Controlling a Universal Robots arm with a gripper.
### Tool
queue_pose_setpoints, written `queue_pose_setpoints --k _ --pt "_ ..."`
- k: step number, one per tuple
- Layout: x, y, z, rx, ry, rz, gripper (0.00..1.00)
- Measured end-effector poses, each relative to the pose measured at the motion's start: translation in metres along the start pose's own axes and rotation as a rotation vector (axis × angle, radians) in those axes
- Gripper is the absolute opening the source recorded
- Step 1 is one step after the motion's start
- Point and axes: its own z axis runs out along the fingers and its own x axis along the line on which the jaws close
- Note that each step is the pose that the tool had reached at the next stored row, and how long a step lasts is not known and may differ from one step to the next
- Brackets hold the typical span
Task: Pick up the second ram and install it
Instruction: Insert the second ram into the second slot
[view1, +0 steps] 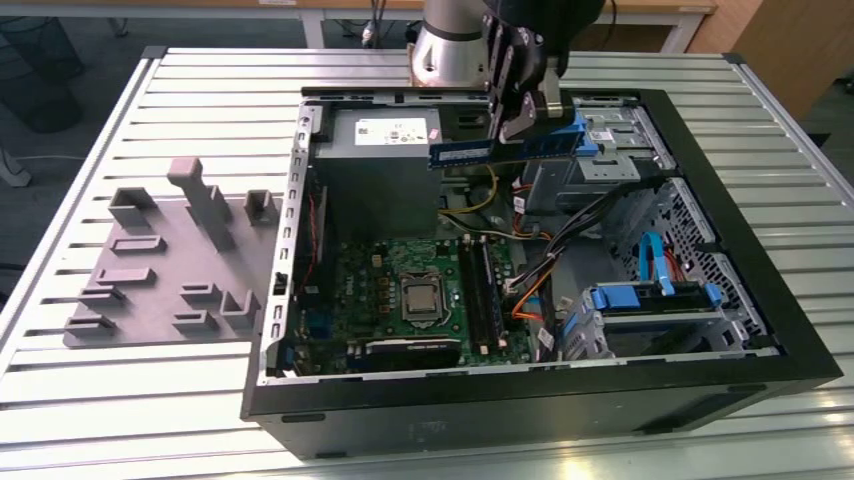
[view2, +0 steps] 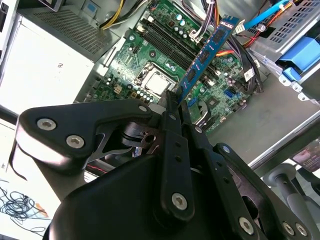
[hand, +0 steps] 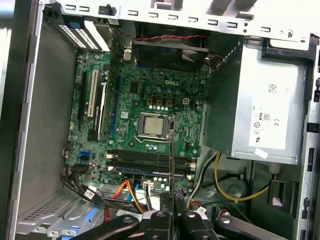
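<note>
- Fingers were clamped near the middle of the second ram, which jutted out on both sides of them.
- Ram hung in the air above the open computer case, well apart from the motherboard.
- Picking up looked done; seating in a memory slot remained.

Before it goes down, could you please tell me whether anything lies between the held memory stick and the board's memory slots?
Nothing visible does. The tool holds the memory stick above the open slots; the orange cables lie beside them.
</note>
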Motion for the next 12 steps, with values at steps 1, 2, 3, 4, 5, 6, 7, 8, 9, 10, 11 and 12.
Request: queue_pose_setpoints --k 1,2,3,4,5,6,7,8,9,10,11,12 --pt "0.0000 0.0000 0.0000 0.0000 0.0000 -0.002 0.14" --pt "0.0001 0.0000 0.0000 0.0000 0.0000 -0.004 0.14" --pt "0.0001 0.0001 0.0000 -0.0001 0.0001 -0.005 0.14" --pt "0.0001 0.0001 0.0000 -0.0001 0.0001 -0.007 0.14" --pt "0.0002 0.0001 0.0000 -0.0001 0.0001 -0.009 0.14" --pt "0.0002 0.0001 0.0000 -0.0002 0.0002 -0.010 0.14" --pt "0.0002 0.0001 0.0000 -0.0002 0.0002 -0.012 0.14" --pt "0.0003 0.0002 0.0000 -0.0002 0.0002 -0.013 0.14" --pt "0.0004 0.0002 0.0000 -0.0002 0.0003 -0.015 0.14" --pt "0.0005 0.0003 0.0000 -0.0002 0.0003 -0.017 0.14" --pt "0.0006 0.0004 0.0000 -0.0002 0.0004 -0.018 0.14" --pt "0.0007 0.0004 0.0000 -0.0003 0.0005 -0.020 0.14"
